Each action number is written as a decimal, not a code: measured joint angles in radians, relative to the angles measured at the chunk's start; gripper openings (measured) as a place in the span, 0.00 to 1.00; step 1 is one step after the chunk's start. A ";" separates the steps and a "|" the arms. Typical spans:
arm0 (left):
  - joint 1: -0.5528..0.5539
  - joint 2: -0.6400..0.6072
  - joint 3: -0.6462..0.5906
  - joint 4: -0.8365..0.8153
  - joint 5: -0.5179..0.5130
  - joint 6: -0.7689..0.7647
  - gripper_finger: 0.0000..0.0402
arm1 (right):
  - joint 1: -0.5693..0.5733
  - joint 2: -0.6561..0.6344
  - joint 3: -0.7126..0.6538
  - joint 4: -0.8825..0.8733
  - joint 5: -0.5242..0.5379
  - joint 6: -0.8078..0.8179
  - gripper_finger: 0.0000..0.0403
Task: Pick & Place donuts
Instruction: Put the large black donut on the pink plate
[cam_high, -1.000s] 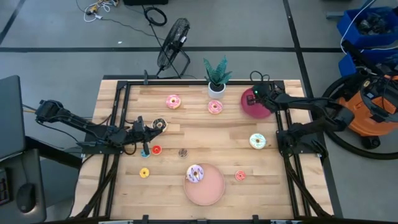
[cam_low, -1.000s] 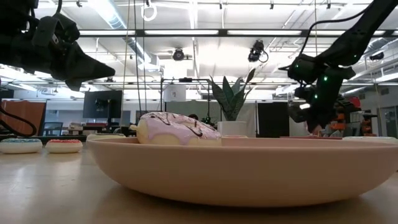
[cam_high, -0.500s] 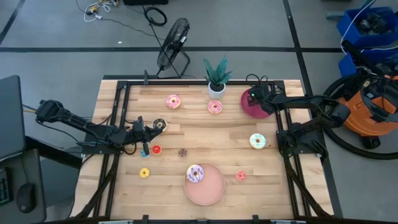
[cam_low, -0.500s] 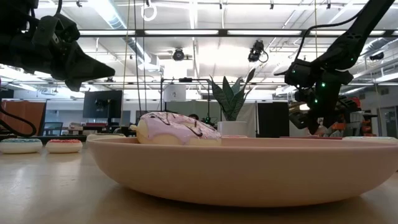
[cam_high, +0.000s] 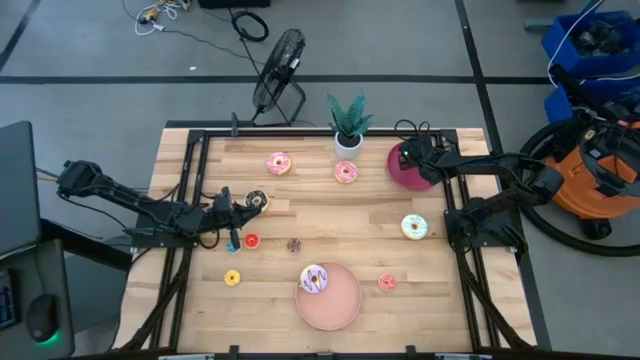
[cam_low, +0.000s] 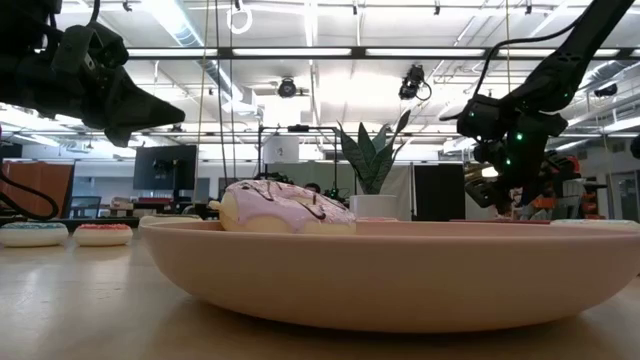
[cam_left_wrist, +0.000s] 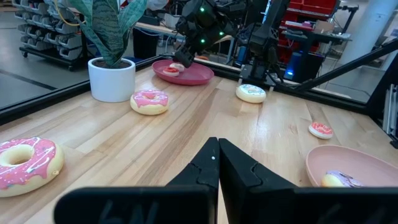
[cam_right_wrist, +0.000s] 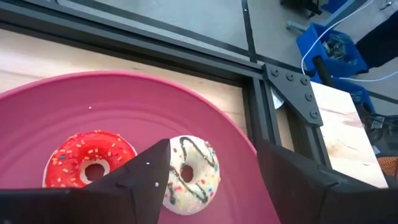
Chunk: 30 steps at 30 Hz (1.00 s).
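My right gripper (cam_right_wrist: 211, 155) (cam_high: 408, 155) is open and hangs just over the dark red plate (cam_right_wrist: 74, 106) at the far right of the table. A red sprinkled donut (cam_right_wrist: 90, 163) and a white chocolate-drizzled donut (cam_right_wrist: 193, 174) lie flat on that plate. The white one sits between the fingers, and I see no contact. My left gripper (cam_left_wrist: 217, 149) (cam_high: 232, 215) is shut, above the left side of the table. A purple donut (cam_high: 314, 279) lies on the pink plate (cam_high: 340, 305). Other donuts rest on the wood: two pink ones (cam_high: 279, 163) (cam_high: 346, 172) and a white-blue one (cam_high: 414, 227).
Small donuts lie near my left gripper: chocolate (cam_high: 257, 200), red (cam_high: 252, 241), chocolate (cam_high: 294, 245), yellow (cam_high: 232, 278), and a red one (cam_high: 386, 283) by the pink plate. A potted plant (cam_high: 348, 125) stands at the far edge. A black frame (cam_right_wrist: 273, 106) borders the table.
My right gripper has shifted slightly toward the table's left over the dark red plate and tipped a little, and is still moving slowly. The donuts have not moved.
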 joint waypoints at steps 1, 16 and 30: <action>0.000 0.000 0.000 0.000 0.000 0.000 0.03 | 0.000 0.000 0.000 0.004 0.000 -0.009 0.62; 0.000 0.000 0.000 0.005 0.000 0.006 0.03 | 0.377 -0.139 0.000 0.077 0.006 -0.168 0.62; 0.000 0.300 0.120 0.061 -0.167 0.058 0.01 | 0.916 -0.088 -0.104 0.527 -0.283 -0.138 0.62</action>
